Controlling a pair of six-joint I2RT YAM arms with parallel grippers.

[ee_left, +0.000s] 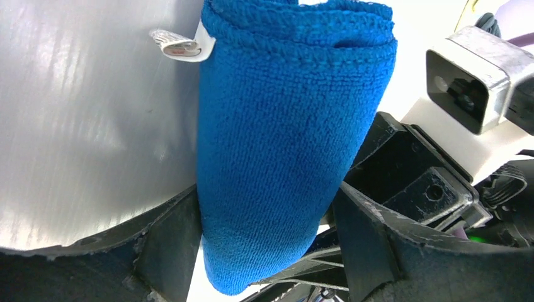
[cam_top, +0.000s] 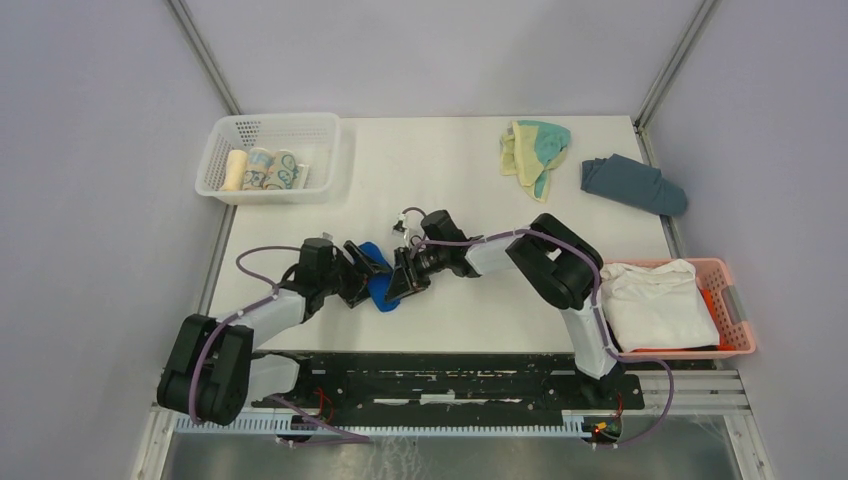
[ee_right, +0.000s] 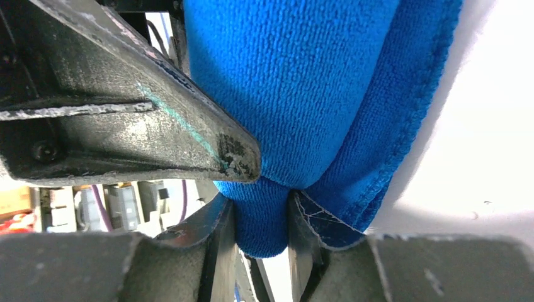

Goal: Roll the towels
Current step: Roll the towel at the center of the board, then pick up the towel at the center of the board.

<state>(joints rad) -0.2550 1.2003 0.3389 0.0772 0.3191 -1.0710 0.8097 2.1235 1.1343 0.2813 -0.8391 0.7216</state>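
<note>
ITEM, claws outward:
L claw: spread wide round blue towel, both fingers against the roll; reads as a loose hold.
R claw: narrow, nipping a fold at the roll's end, bottom centre of its view.
Roll's long axis: bottom-to-top in L wrist view, lying btwn your two claws, mid worktop.
Yellow/teal towel: upper right of top view, crumpled, nearer R claw than L.

Centre — blue towel between left claw, right claw.
</note>
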